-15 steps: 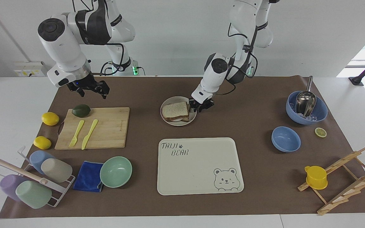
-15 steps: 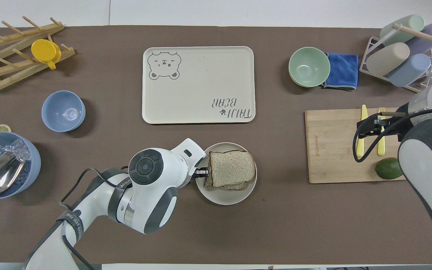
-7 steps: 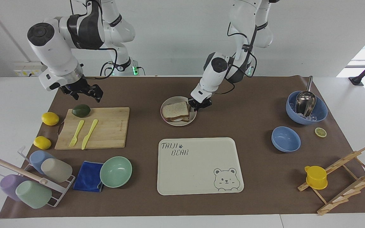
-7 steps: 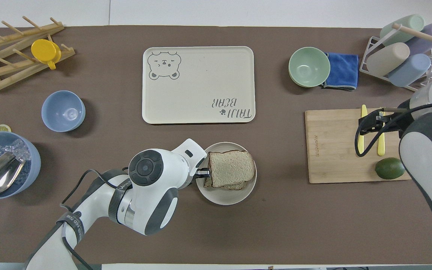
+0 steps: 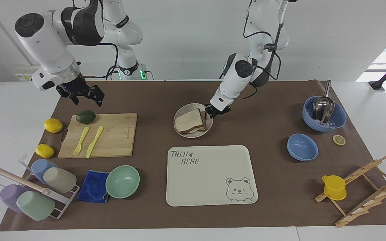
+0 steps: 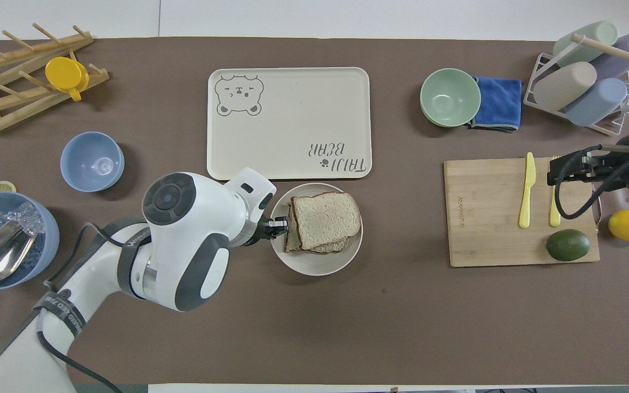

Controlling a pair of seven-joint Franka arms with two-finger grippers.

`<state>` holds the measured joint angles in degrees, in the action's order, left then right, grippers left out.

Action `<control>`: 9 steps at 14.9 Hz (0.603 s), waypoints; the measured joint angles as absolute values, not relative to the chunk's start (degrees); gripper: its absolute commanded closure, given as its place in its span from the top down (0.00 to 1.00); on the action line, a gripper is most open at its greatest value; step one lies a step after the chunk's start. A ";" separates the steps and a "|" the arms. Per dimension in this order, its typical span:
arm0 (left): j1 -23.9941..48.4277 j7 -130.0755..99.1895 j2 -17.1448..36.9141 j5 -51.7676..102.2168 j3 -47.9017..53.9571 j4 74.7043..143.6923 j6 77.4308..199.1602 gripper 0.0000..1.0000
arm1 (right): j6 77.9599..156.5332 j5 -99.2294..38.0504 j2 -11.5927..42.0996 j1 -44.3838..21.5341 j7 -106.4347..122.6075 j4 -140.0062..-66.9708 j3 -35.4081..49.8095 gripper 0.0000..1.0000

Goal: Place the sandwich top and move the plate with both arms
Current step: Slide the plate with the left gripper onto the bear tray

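The sandwich top (image 5: 189,121) (image 6: 326,218) lies on a stack of bread on the plate (image 5: 193,135) (image 6: 317,267), which sits between the robots and the bear tray. The plate looks tilted, raised on the side toward the left arm's end. There my left gripper (image 5: 214,112) (image 6: 277,225) is shut on the plate's rim. My right gripper (image 5: 80,94) (image 6: 565,169) hangs open in the air, holding nothing, over the end of the cutting board toward the right arm's end of the table, by the avocado.
The cream bear tray (image 5: 209,180) lies just past the plate, farther from the robots. A cutting board (image 5: 112,134) carries an avocado (image 5: 85,116), a yellow fork and a knife. Two lemons, a green bowl (image 5: 122,181), a blue cloth, a cup rack, two blue bowls and a wooden rack stand around.
My left gripper closed on the plate's rim and carried the plate with the sandwich toward the tray. My right gripper drew back toward its own end of the table.
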<state>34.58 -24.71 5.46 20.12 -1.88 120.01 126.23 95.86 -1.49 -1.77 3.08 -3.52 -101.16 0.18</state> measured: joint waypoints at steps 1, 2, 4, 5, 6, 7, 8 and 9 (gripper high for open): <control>32.47 -24.68 5.50 20.35 -2.04 116.70 123.19 0.00 | 94.94 -1.65 -1.79 3.21 -2.97 -99.97 0.18 1.00; 30.22 -24.67 5.94 20.93 -2.20 112.93 120.60 0.00 | 94.24 -1.71 -1.84 3.21 -2.86 -99.13 0.19 1.00; 26.19 -24.66 8.27 21.71 -2.33 106.29 117.31 0.00 | 94.03 -1.73 -1.83 3.16 -2.86 -98.92 0.24 1.00; 24.34 -24.65 10.11 21.73 -2.36 103.11 116.07 0.00 | 94.03 -1.74 -1.81 3.17 -2.86 -98.93 0.24 1.00; 22.86 -24.63 12.22 21.74 -2.37 100.22 115.07 0.00 | 94.02 -1.74 -1.81 3.17 -2.86 -98.93 0.24 1.00; 21.64 -24.59 14.88 21.74 -2.37 97.23 114.22 0.00 | 94.02 -1.75 -1.81 3.16 -2.86 -98.93 0.24 1.00; 20.79 -24.53 17.93 21.76 -2.39 94.14 113.72 0.00 | 94.02 -1.76 -1.81 3.16 -2.86 -98.93 0.25 1.00; 20.18 -24.53 21.38 21.78 -2.35 90.92 113.59 0.00 | 94.02 -1.76 -1.81 3.15 -2.86 -98.93 0.27 1.00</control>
